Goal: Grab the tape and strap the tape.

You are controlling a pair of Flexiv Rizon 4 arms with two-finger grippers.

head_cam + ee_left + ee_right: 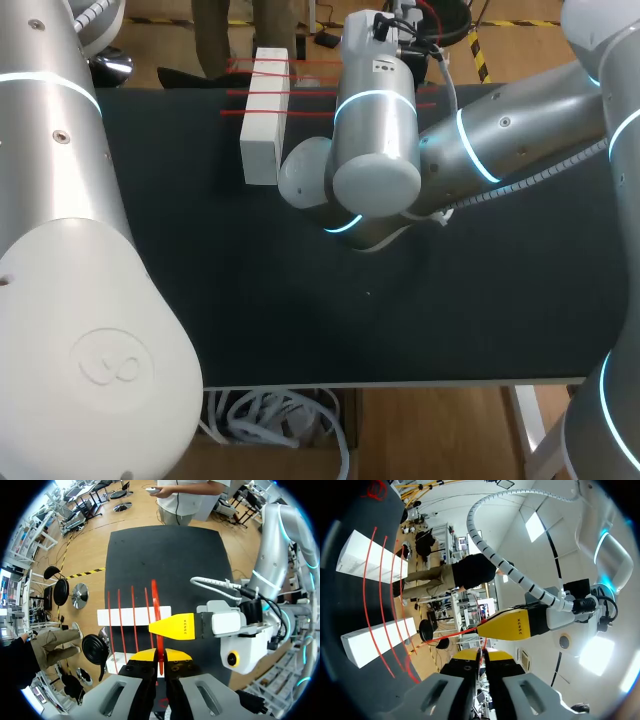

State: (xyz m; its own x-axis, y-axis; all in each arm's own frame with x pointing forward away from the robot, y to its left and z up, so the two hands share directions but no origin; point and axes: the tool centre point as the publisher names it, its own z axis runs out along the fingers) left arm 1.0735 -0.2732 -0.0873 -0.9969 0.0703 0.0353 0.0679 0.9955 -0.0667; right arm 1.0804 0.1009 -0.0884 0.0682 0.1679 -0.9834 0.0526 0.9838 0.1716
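Lighting: bright, even, from overhead. Bench [450, 320] matte black, dull. Soft highlights on left arm [70, 300] at nine o'clock and right arm [375, 130] at twelve. Sheen on yellow tips of left gripper [160, 656]. Ceiling panels [536, 526] blown white in right wrist view.

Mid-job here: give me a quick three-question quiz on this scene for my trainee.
1. True or false: the left tool is open, clear of the red tape.
2. What do the laid strands cross? A) white blocks B) a cardboard box C) a metal can
3. Fill in: the right tool is shut on the ____.
Key: 1 false (it is shut on the tape); 2 A; 3 red tape.
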